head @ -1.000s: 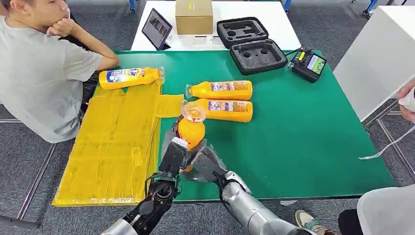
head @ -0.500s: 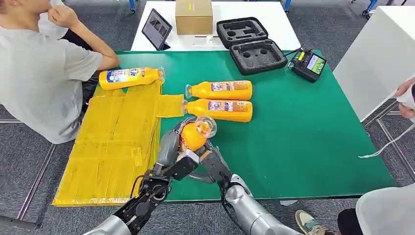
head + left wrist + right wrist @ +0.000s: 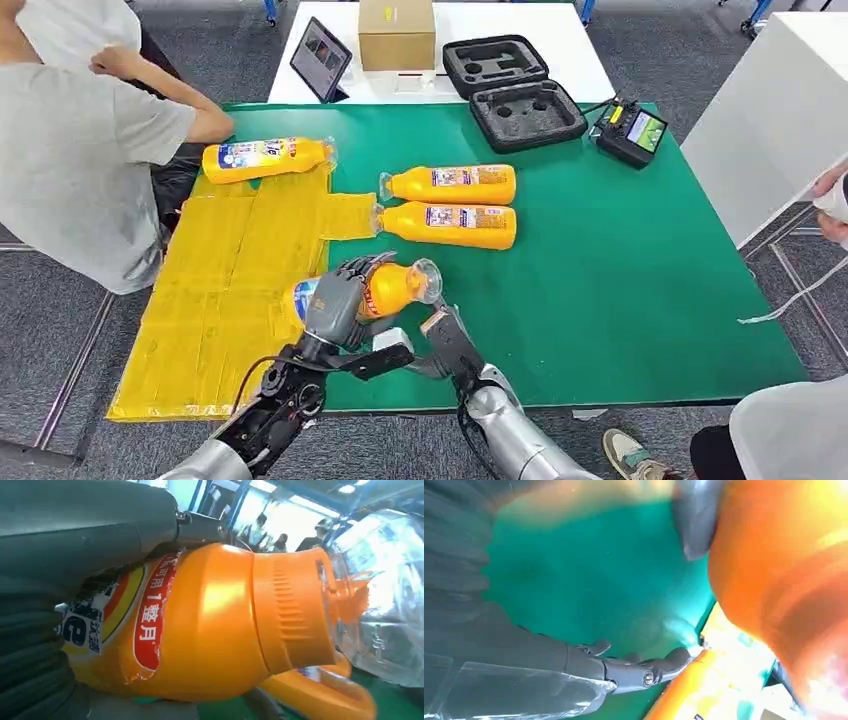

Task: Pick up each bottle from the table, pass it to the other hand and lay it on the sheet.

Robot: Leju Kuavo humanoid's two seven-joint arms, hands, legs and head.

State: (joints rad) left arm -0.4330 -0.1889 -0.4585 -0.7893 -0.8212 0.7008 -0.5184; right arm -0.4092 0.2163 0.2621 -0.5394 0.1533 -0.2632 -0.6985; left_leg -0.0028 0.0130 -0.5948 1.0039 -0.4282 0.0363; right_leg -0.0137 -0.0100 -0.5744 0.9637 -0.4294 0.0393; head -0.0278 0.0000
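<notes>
**Bottle handed over, ready for the sheet**

The left hand (image 3: 335, 300) holds the orange bottle (image 3: 385, 288) with its fingers (image 3: 352, 270) wrapped tight around the body. The bottle hangs just above the near edge of the green desk (image 3: 620, 270), right beside the yellow sheet (image 3: 230, 290).

The right hand (image 3: 445, 340) sits just at 4 o'clock from the bottle. Its fingers look let go and apart, with nothing in them, though the right wrist view is blurry, so this is my best guess.

So the pass from one hand to the other looks done. The next move is to carry the bottle toward 9 o'clock, over the sheet, and lay it down softly on its side.

The bottle lies nearly flat. Its long way runs from 9 o'clock to 3 o'clock. The clear cap (image 3: 426, 280) points to 3 o'clock and the bottom end points toward the sheet.

Two more bottles (image 3: 455, 205) lie on the desk at 12 o'clock from the hands. One bottle (image 3: 265, 158) is at the far end of the sheet.
</notes>
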